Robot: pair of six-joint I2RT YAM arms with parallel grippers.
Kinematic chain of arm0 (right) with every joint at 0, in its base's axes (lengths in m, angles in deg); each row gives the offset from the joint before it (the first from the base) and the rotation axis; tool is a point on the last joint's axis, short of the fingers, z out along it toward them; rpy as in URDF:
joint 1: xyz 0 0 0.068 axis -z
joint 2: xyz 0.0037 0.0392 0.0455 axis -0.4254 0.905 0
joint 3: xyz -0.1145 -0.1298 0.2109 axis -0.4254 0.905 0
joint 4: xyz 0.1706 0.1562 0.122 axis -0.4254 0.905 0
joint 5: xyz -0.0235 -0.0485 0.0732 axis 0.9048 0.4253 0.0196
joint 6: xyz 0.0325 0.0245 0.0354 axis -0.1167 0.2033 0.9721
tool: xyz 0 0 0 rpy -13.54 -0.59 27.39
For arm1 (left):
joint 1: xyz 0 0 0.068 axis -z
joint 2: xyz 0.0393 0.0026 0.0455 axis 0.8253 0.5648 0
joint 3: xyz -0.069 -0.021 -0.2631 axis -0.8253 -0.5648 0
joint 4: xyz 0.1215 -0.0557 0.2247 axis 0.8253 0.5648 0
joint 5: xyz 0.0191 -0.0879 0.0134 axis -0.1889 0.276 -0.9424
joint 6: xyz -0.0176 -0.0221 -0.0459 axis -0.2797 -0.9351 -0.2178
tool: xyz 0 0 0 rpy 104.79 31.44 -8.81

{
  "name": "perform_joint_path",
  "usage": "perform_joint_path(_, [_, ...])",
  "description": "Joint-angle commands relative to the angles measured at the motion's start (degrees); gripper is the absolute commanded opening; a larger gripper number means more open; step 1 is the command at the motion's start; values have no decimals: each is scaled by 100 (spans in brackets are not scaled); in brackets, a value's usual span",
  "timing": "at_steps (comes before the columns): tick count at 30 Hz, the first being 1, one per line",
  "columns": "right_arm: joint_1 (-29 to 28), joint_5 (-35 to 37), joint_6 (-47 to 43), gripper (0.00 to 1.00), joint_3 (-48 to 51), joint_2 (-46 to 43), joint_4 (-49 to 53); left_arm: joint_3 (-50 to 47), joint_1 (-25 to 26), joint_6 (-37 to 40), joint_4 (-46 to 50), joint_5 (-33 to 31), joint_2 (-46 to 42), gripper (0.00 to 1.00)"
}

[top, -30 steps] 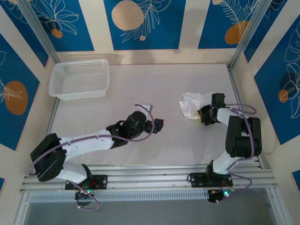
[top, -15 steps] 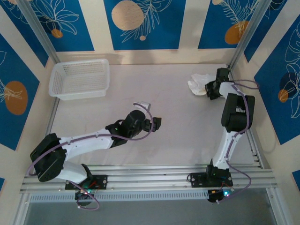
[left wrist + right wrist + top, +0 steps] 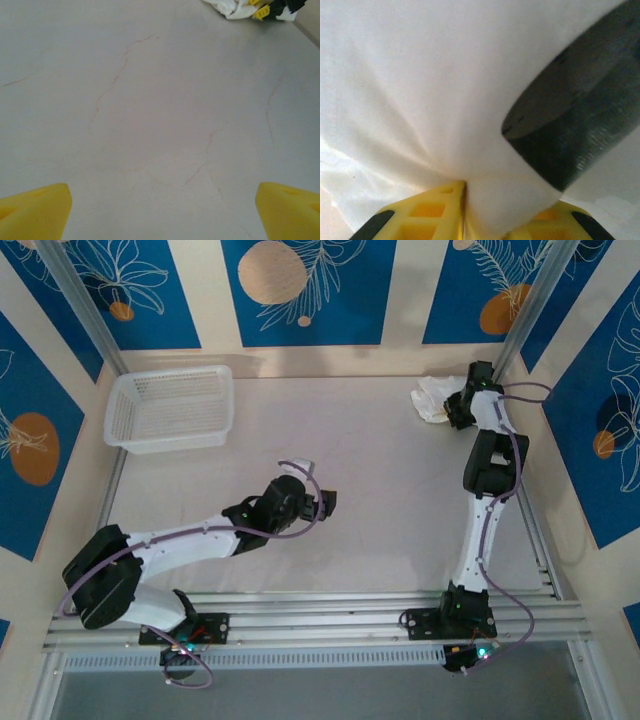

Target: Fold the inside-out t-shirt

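The white t-shirt is a small crumpled bundle at the far right corner of the table. My right gripper is stretched out to it and shut on its fabric. In the right wrist view the white cloth is pinched between the yellow fingers, and a black patch on the shirt crosses the right side. My left gripper hovers open over the bare table near the middle. Its yellow fingertips sit far apart with nothing between them, and the t-shirt peeks in at the top of the left wrist view.
A white plastic mesh basket stands at the far left of the table. Aluminium posts rise at the far corners, one right beside the shirt. The patterned side wall is close to the right arm.
The right arm has stretched far toward the back right corner, dragging the bundled shirt from mid-right to the corner. The left gripper has drifted slightly back toward the left.
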Motion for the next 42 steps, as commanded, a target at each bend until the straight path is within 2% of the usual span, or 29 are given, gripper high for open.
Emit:
perform_joint_path(1, [-7, 166, -428, 30, -799, 301, 738, -70, -88, -42, 29, -185, -247, 96])
perform_joint_path(4, [55, 92, -795, 50, -1413, 312, 1249, -136, -90, 106, 130, -371, -490, 99])
perform_joint_path(6, [43, 43, -1237, 56, -1519, 99, 1509, -228, -95, 312, 168, -582, -689, 99])
perform_joint_path(8, [-15, -152, -1883, 58, -1131, -369, 1450, -337, -97, 496, 201, -891, -891, 99])
perform_joint_path(12, [-282, -496, -3076, 66, 1486, -2259, 166, -553, -145, 933, 353, -1665, -1320, 99])
perform_joint_path(17, [-545, -708, -3454, 78, 4856, -4697, -1442, -1377, -270, 1419, 115, -3169, -2166, 99])
perform_joint_path(19, [-665, -637, -3685, 88, 6082, -5585, -2158, -1781, -474, 1611, 136, -3419, -2625, 99])
perform_joint_path(22, [-753, -317, -3955, 90, 7406, -6552, -2993, -2296, -817, 1950, 120, -3520, -3334, 99])
perform_joint_path(24, [-766, -150, -4156, 91, 8339, -7087, -3955, -2692, -1179, 2233, -169, -3454, -3787, 99])
perform_joint_path(26, [-831, -178, -4732, 91, 9521, -7460, -5664, -2925, -1717, 2280, -230, -3077, -4233, 99])
perform_joint_path(27, [-937, -278, -5184, 92, 10201, -7511, -6833, -3074, -2021, 2353, -470, -2816, -4407, 99])
perform_joint_path(28, [-1068, -319, -5501, 100, 10685, -7466, -7701, -3206, -2310, 2472, -734, -2534, -4493, 99])
perform_joint_path(32, [-1166, -406, -5553, 99, 10564, -6855, -7600, -3250, -3193, 2549, -1245, -1879, -3974, 98])
perform_joint_path(33, [-1183, -316, -5620, 99, 10352, -6734, -7342, -3234, -3390, 2468, -1470, -1687, -3627, 98])
perform_joint_path(35, [-1102, -416, -5331, 99, 10309, -6405, -7830, -3165, -3583, 2554, -2023, -1418, -2849, 97])
perform_joint_path(36, [-1043, -665, -5339, 99, 10359, -6121, -8183, -3099, -3652, 2556, -2283, -1362, -2413, 97])
perform_joint_path(38, [-1064, -619, -5277, 99, 10558, -5486, -9265, -3044, -3811, 2487, -2902, -1210, -1650, 98])
perform_joint_path(40, [-1063, -476, -5278, 99, 10529, -5718, -8757, -3044, -4043, 2479, -3885, -837, -780, 99])
perform_joint_path(41, [-1052, -465, -5215, 99, 10593, -5578, -9151, -2753, -4051, 2689, -3430, -697, -641, 98])
perform_joint_path(42, [-1060, -421, -5229, 99, 10589, -5671, -9012, -2526, -4150, 2859, -3390, -436, -410, 97])
